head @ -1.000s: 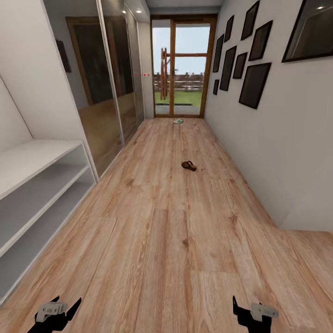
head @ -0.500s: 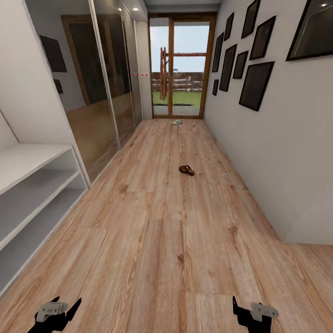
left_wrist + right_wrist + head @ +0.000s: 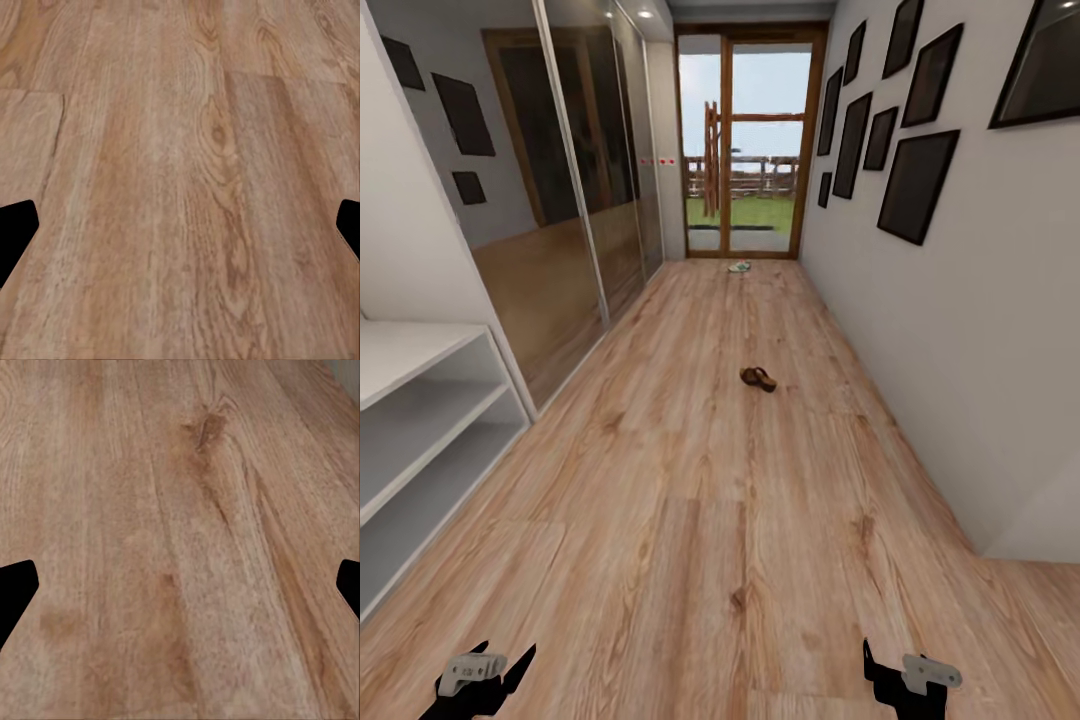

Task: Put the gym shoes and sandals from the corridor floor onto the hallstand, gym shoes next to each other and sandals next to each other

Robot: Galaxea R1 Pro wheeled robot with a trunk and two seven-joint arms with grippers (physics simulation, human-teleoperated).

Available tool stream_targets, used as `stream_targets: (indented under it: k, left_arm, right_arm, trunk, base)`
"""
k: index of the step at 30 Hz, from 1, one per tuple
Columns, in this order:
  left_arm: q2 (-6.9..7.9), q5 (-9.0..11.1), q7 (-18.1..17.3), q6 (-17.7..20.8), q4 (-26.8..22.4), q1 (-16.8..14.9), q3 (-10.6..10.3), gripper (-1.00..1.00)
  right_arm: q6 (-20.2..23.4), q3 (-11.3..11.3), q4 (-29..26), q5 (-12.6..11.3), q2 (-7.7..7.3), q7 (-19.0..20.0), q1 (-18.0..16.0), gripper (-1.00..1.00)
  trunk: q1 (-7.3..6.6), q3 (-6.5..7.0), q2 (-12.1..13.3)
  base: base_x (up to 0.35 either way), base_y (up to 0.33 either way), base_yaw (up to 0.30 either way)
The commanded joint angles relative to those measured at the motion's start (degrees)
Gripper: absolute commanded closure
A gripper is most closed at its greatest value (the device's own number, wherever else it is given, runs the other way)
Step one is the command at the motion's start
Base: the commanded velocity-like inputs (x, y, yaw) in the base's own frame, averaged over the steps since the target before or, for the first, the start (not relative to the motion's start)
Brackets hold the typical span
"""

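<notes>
One brown sandal (image 3: 758, 378) lies on the corridor floor (image 3: 700, 520) mid-corridor, far ahead of both grippers. A white gym shoe (image 3: 740, 266) with a green touch rests farther off, just before the glass door. The pale-grey hallstand (image 3: 415, 400) with its two open shelf slots stands along the left wall. My left gripper (image 3: 500, 668) and right gripper (image 3: 890, 672) hang low at the near edge of the head view, both open and holding nothing. In the wrist views, the left fingertips (image 3: 15, 229) and right fingertips (image 3: 15, 589) sit wide apart over bare planks.
A mirrored sliding wardrobe (image 3: 575, 190) runs along the left wall beyond the hallstand. Dark picture frames (image 3: 915, 180) hang on the right wall, which steps out at a corner (image 3: 1000, 540) near me. A glass door (image 3: 745, 140) closes the far end.
The whole view has shifted: the hallstand has slid towards the left edge and the sandal sits lower in the picture, so the camera has moved. Both grippers keep their pose.
</notes>
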Motion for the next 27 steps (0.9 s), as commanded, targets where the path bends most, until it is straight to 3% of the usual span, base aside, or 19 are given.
stream_targets:
  k: [1, 27]
  left_arm:
    - [-0.01, 0.47, -0.55, 0.12, 0.05, -0.04, 0.16, -1.00]
    - [-0.01, 0.52, -0.55, 0.12, 0.05, -0.04, 0.18, -1.00]
  right_arm:
    - [-0.07, 0.49, -0.01, -0.11, 0.00, -0.39, -0.02, -1.00]
    - [-0.14, 0.49, -0.02, -0.11, 0.00, -0.39, -0.02, -1.00]
  trunk:
    - [0.02, -0.05, -0.02]
    - [0.02, -0.05, -0.02]
  base:
    - [0.309, -0.131, 0.000]
    - [0.310, -0.132, 0.000]
